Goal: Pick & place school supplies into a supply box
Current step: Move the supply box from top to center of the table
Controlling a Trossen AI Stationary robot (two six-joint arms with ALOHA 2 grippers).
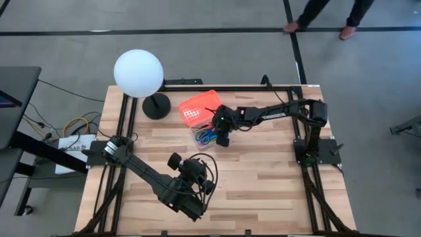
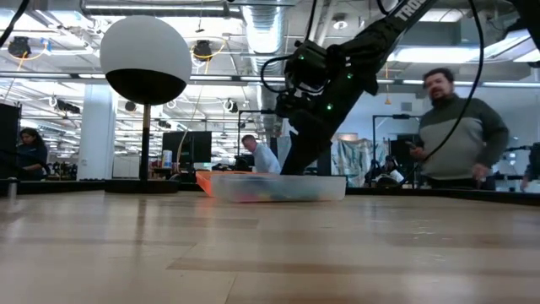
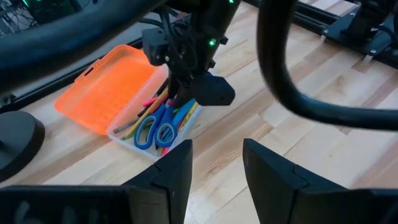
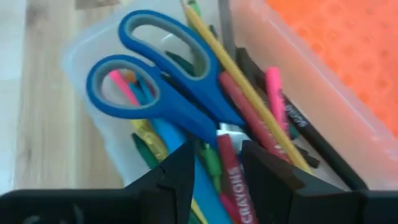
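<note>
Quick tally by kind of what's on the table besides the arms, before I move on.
Supply box, lid open: 1
Scissors, in the box: 1
Pens, pencils and crayons, in the box: several, overlapping, no exact count
Globe lamp: 1
Total: 3 countable things plus the sticks.

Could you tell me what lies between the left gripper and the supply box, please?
Only bare wooden table: the left wrist view shows nothing between the left gripper and the supply box, where the right gripper is working.

A grey floor (image 1: pixel 368 85) crossed by dark lines is surrounding the wooden tabletop (image 1: pixel 263 191). Ceiling lights (image 2: pixel 439 52) are glowing over the open workspace, where a person (image 2: pixel 460 127) is standing beyond monitors (image 2: pixel 190 145).
</note>
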